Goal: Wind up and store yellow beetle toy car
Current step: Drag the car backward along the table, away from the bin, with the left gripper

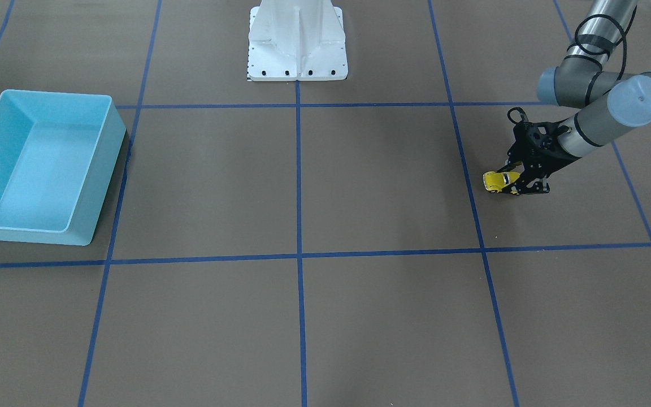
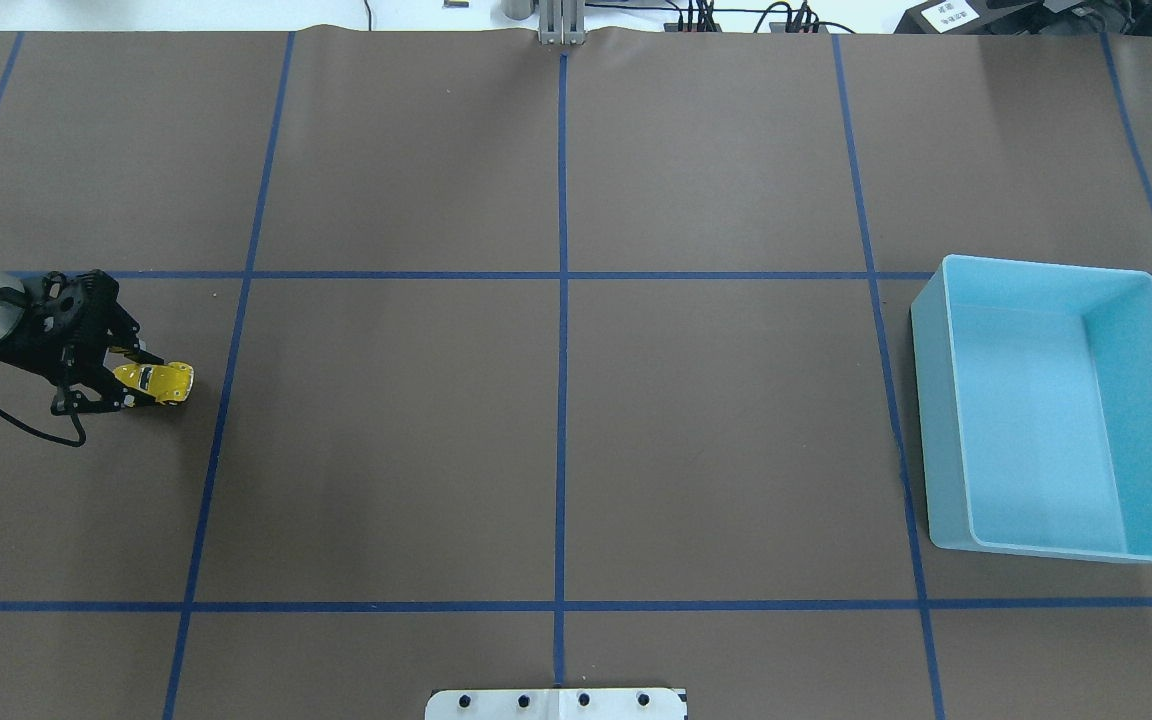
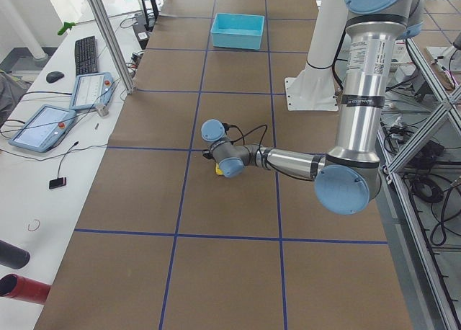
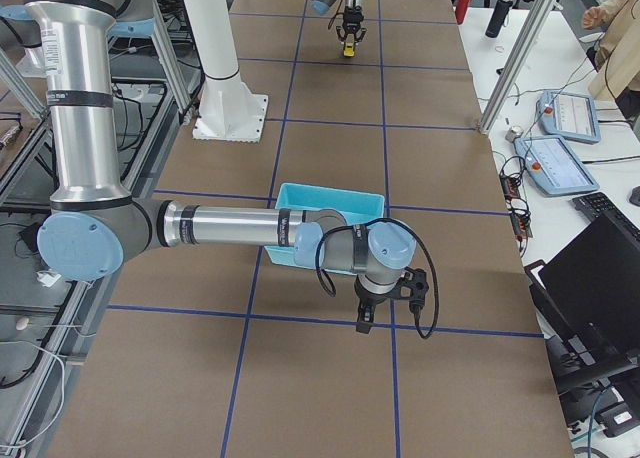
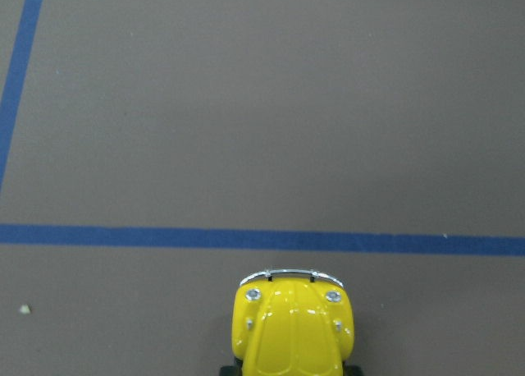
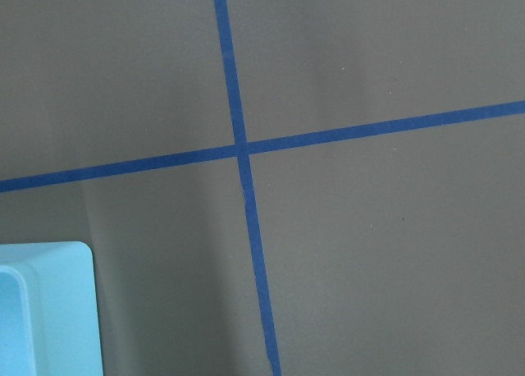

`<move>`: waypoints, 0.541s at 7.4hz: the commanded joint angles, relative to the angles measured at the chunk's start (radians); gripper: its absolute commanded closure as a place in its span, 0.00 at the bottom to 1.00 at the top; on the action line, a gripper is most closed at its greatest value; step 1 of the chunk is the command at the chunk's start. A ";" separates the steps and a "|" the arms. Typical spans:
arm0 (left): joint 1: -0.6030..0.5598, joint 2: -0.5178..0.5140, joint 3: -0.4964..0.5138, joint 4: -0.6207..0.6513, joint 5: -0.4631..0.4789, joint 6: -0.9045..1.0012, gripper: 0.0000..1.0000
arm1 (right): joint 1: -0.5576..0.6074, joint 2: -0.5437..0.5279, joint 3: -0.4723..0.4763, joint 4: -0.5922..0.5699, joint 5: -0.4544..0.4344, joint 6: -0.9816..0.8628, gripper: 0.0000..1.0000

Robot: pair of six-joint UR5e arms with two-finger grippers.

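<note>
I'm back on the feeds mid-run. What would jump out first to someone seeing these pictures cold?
The bright yellow beetle toy car stands out at the far left of the brown table in the overhead view, its rear pinched between the fingers of the left gripper. Next comes the light blue bin, empty, at the opposite right end. Blue tape gridlines cross the table between them.

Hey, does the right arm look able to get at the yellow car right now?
Probably not. The yellow beetle toy car sits at the table's far left end, inside the left gripper, while the right gripper hangs near the light blue bin at the opposite end.
</note>
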 commanded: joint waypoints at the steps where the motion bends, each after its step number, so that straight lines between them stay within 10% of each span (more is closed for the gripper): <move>1: -0.042 0.013 0.042 -0.009 -0.046 0.068 1.00 | 0.000 0.000 0.000 0.000 0.000 0.000 0.00; 4: -0.116 0.013 0.116 -0.009 -0.095 0.195 1.00 | 0.000 0.000 -0.002 -0.001 0.000 0.000 0.00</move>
